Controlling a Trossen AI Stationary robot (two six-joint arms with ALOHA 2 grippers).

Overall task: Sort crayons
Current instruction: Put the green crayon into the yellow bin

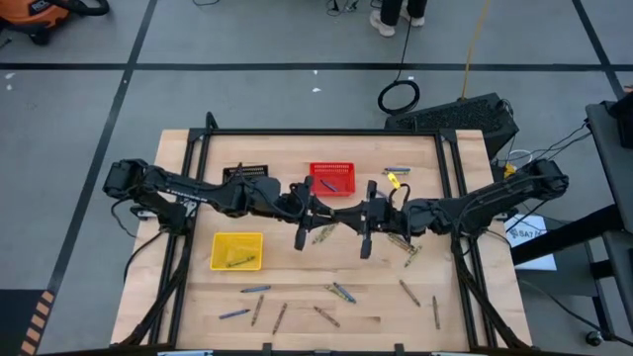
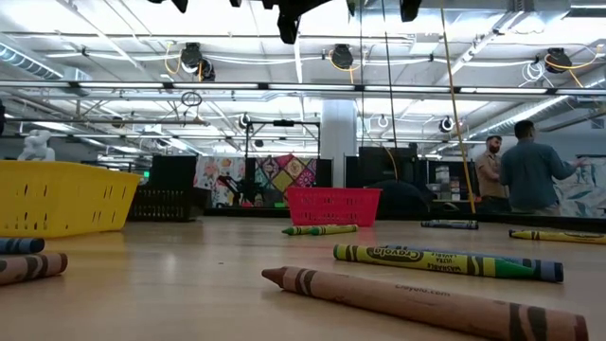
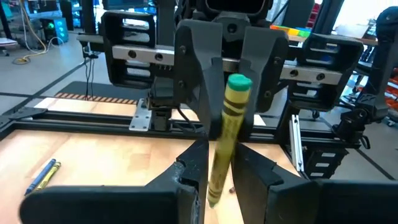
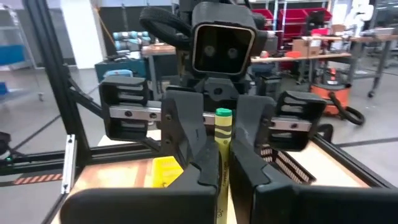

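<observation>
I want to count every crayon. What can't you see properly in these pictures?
- Low view: the walls of the yellow basket and the red basket hide what is inside them.
- High view: the black basket is too small and dark to show its contents.
- Right wrist view: the right pincer hides the lower end of the yellow-green crayon it grips.

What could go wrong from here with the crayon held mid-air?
1. The right end effector pinches the yellow-green crayon around its middle; it could pivot or slip.
2. The left end effector faces it closely; slight misalignment might knock them together.
3. A drop would likely land among the loose crayons on the table, unsorted.
</observation>
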